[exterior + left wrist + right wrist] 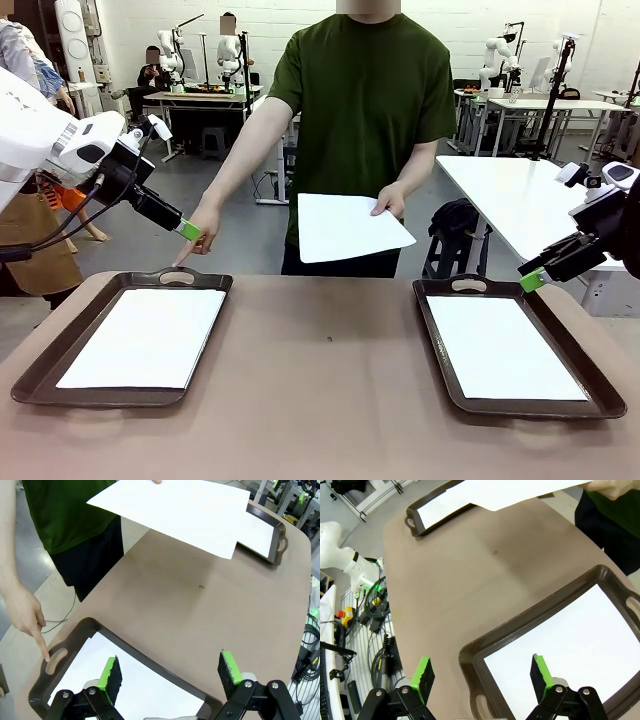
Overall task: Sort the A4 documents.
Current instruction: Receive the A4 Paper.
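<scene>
White A4 documents (pixel 143 338) lie in the left tray (pixel 40 372) and the right tray (pixel 436 345) on your table (pixel 320 400). The person holds another sheet (pixel 348 226) above the far edge, their other hand (pixel 203 238) pointing at the left tray's handle, likely marking its destination. Your left gripper (pixel 167 672) and right gripper (pixel 480 672) hover, jaws wide apart, empty.
</scene>
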Robot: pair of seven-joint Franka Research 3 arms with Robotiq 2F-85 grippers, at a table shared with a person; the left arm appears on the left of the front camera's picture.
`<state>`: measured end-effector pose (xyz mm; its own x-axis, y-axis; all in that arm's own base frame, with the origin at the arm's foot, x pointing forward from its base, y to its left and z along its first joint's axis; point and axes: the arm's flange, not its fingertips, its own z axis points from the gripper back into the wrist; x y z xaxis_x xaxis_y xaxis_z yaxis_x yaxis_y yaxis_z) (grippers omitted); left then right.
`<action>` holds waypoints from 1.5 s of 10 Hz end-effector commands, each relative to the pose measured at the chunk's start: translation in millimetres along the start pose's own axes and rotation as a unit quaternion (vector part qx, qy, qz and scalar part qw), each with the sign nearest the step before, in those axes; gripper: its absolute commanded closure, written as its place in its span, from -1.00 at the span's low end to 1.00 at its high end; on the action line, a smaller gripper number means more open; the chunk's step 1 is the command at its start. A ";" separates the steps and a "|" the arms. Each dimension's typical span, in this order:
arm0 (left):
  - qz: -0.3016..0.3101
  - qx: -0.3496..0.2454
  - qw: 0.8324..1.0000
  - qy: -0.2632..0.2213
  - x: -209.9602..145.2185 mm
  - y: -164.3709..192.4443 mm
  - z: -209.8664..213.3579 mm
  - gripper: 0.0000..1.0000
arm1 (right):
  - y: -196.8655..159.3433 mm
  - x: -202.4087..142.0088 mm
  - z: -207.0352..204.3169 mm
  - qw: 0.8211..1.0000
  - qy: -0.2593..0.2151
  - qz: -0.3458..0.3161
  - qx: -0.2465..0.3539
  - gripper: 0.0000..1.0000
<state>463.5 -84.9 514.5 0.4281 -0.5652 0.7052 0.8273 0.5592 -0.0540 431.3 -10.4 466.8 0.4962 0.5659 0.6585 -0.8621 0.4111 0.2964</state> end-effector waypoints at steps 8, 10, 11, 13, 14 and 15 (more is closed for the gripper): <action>0.211 -0.095 0.972 -0.039 -0.1 32.9 -39.2 -1.00 | 0.5 -1.0 -1.4 1.000 0.002 0.005 -0.001 -1.00; 0.228 -0.113 0.966 -0.051 7.0 37.6 -60.0 -1.00 | 0.5 -1.0 -1.4 1.000 0.002 0.005 -0.001 -1.00; 0.240 -0.119 0.962 -0.061 13.3 40.6 -71.7 -1.00 | 0.5 -1.0 -1.4 1.000 0.002 0.005 -0.001 -1.00; 0.272 -0.134 0.949 -0.090 17.9 49.0 -94.0 -1.00 | 0.5 -1.0 -1.4 1.000 0.002 0.005 -0.001 -1.00; 0.286 -0.139 0.942 -0.104 18.9 52.9 -104.0 -1.00 | 0.5 -1.0 -1.4 1.000 0.002 0.005 -0.001 -1.00; 0.301 -0.136 0.937 -0.110 21.0 57.9 -112.7 -1.00 | 0.5 -1.0 -1.4 1.000 0.002 0.005 -0.001 -1.00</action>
<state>550.0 -130.3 448.8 0.7854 -0.0920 0.6122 0.5561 0.5393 -0.6324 431.2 -10.3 467.0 0.4959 0.5660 0.6586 -0.8622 0.4109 0.2961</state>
